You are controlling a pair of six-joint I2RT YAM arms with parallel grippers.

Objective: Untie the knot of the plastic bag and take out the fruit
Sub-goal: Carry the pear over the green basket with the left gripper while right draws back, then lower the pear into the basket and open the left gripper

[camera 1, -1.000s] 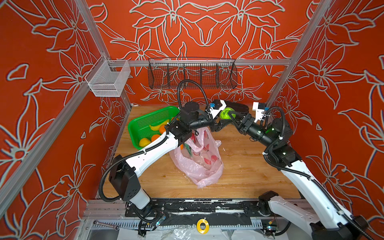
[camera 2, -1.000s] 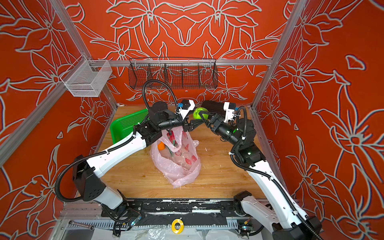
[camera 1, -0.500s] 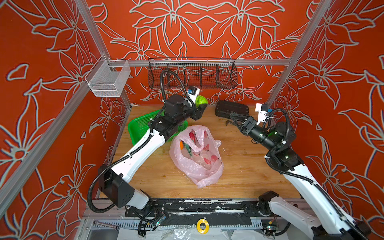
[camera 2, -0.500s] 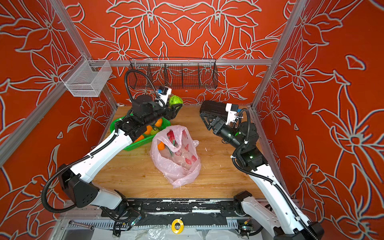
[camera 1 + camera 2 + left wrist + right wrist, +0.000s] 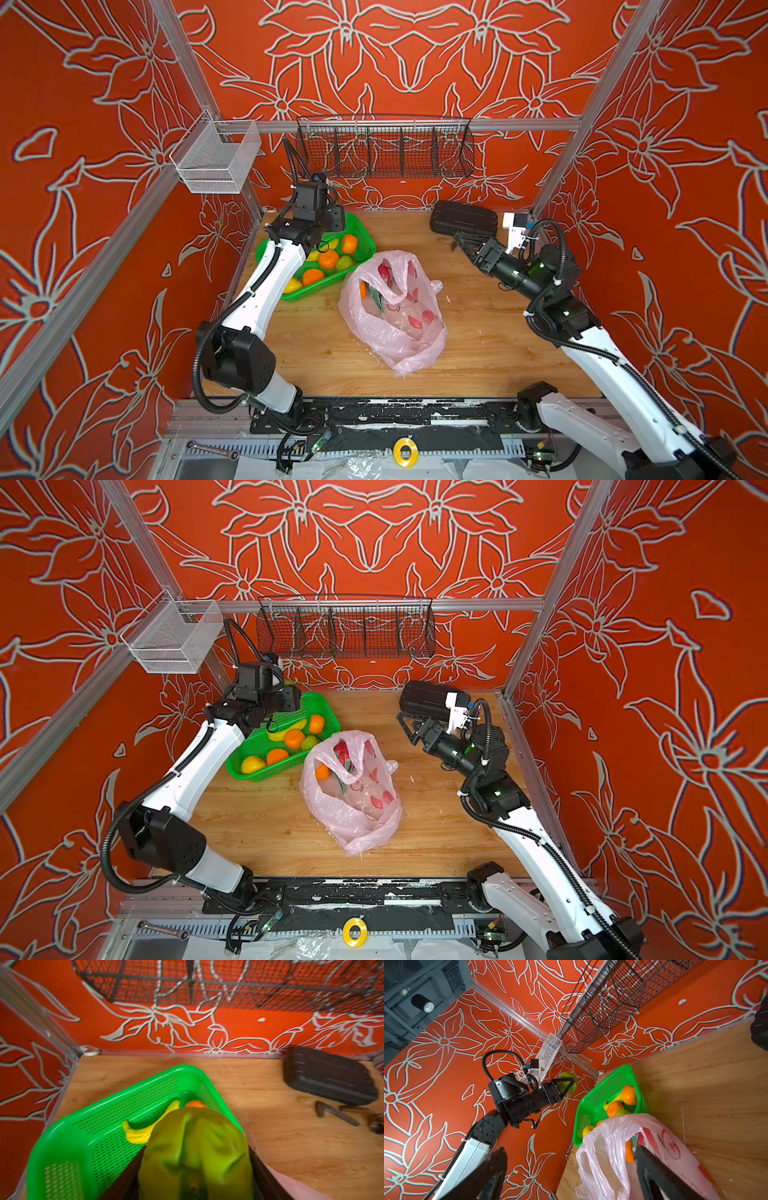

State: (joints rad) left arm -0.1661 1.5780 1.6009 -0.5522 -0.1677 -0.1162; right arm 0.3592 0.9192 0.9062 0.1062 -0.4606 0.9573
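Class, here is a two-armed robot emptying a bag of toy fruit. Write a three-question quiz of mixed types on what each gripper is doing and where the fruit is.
1. True or false: the right gripper is shut on a banana.
2. The left gripper holds: A) a lemon, B) a green fruit, C) a black case.
3. Fill in: one orange shows inside the open ____.

Key: 1 false, it is open and empty; 2 B; 3 plastic bag.
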